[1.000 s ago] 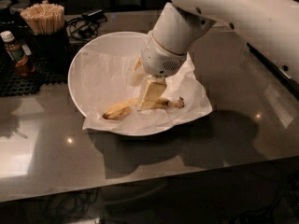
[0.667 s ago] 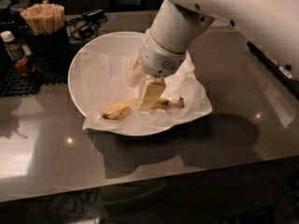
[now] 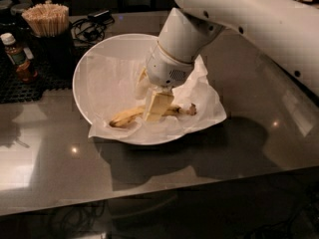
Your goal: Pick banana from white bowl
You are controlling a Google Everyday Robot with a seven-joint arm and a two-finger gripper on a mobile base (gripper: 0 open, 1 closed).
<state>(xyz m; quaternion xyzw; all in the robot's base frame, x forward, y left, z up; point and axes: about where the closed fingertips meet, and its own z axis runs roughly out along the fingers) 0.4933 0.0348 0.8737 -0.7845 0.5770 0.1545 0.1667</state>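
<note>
Inside white bowl, one banana, one pincer

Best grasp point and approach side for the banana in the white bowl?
Grip the curved, brown-speckled yellow banana at its midsection, across its narrow width, coming straight down: it lies flat on crinkled white paper in the wide white bowl, whose raised rim likely hinders side approaches. The robot's gripper is over that midsection.

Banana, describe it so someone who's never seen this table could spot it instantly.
Find the big white bowl on the table, lined with crinkled paper. Low in it, under the gripper, lies the banana: curved, yellow, dark-tipped, unlike the pale blocky gripper.
</note>
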